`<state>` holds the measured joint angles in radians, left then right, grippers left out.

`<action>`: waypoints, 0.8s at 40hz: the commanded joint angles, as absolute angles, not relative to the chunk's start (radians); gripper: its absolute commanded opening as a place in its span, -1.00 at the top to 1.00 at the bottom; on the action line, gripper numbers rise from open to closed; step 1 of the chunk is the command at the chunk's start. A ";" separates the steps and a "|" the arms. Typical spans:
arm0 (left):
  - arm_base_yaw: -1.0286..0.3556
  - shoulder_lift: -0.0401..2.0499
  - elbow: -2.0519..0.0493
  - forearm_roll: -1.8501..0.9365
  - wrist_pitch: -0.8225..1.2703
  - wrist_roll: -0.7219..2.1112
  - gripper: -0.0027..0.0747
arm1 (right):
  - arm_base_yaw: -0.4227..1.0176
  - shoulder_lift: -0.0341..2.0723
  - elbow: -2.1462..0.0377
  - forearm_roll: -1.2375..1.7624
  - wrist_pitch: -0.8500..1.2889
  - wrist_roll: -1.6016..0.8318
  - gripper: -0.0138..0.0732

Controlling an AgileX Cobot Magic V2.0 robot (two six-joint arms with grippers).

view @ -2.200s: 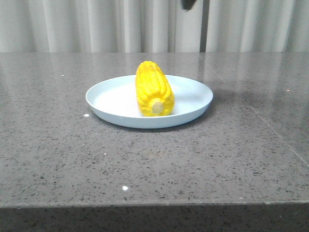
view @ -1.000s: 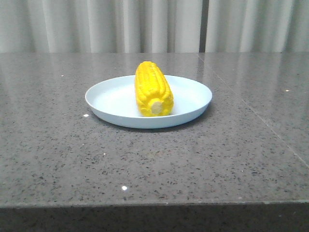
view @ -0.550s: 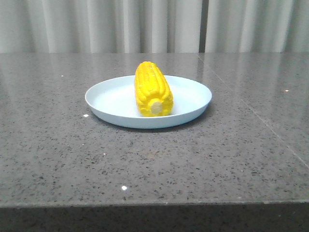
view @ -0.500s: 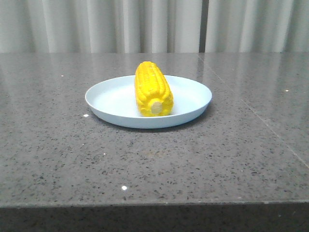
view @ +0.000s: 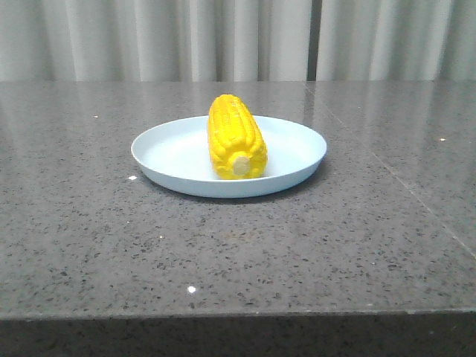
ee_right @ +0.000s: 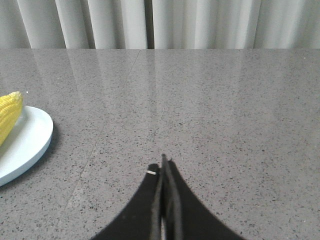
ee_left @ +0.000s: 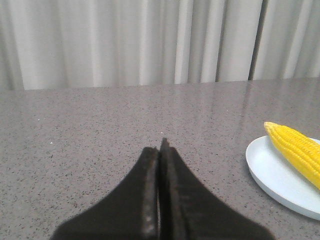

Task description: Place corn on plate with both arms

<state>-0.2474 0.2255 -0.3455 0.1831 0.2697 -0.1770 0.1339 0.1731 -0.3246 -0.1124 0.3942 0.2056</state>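
The yellow corn (view: 236,138) lies in the middle of the pale blue plate (view: 297,152), its pale stub end facing the camera. Neither gripper shows in the front view. In the left wrist view my left gripper (ee_left: 160,146) is shut and empty over the grey table, with the corn (ee_left: 297,150) and the plate (ee_left: 272,175) off to one side, well apart from it. In the right wrist view my right gripper (ee_right: 163,162) is shut and empty, also apart from the plate (ee_right: 27,140), where only the corn's tip (ee_right: 10,115) shows.
The grey speckled stone table (view: 238,245) has its front edge near the bottom of the front view. Pale curtains (view: 238,37) hang behind the table's far edge. A faint seam (view: 401,186) crosses the tabletop right of the plate.
A dark gripper part at the top edge of the front view earlier has left the view. The corn and plate have stayed put.
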 commanded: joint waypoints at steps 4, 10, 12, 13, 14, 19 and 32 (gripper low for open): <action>-0.256 0.235 -0.373 0.186 0.183 -0.185 0.98 | 0.131 0.181 -0.353 -0.125 0.309 0.198 0.82; -0.256 0.235 -0.373 0.186 0.183 -0.185 0.98 | 0.131 0.181 -0.353 -0.125 0.309 0.198 0.82; -0.256 0.235 -0.373 0.186 0.183 -0.185 0.98 | 0.131 0.181 -0.353 -0.125 0.309 0.198 0.82; -0.256 0.235 -0.373 0.186 0.183 -0.185 0.98 | 0.131 0.181 -0.353 -0.125 0.309 0.198 0.82; -0.256 0.235 -0.373 0.186 0.183 -0.185 0.98 | 0.131 0.181 -0.353 -0.125 0.309 0.198 0.82; -0.256 0.235 -0.373 0.186 0.180 -0.185 0.98 | 0.131 0.181 -0.353 -0.125 0.309 0.198 0.82; -0.231 0.227 -0.315 0.024 0.142 0.046 0.98 | 0.131 0.181 -0.353 -0.125 0.309 0.198 0.82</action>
<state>-0.2434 0.2214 -0.3108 0.0750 0.2477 0.0000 0.1339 0.1731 -0.3246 -0.1124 0.3942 0.2056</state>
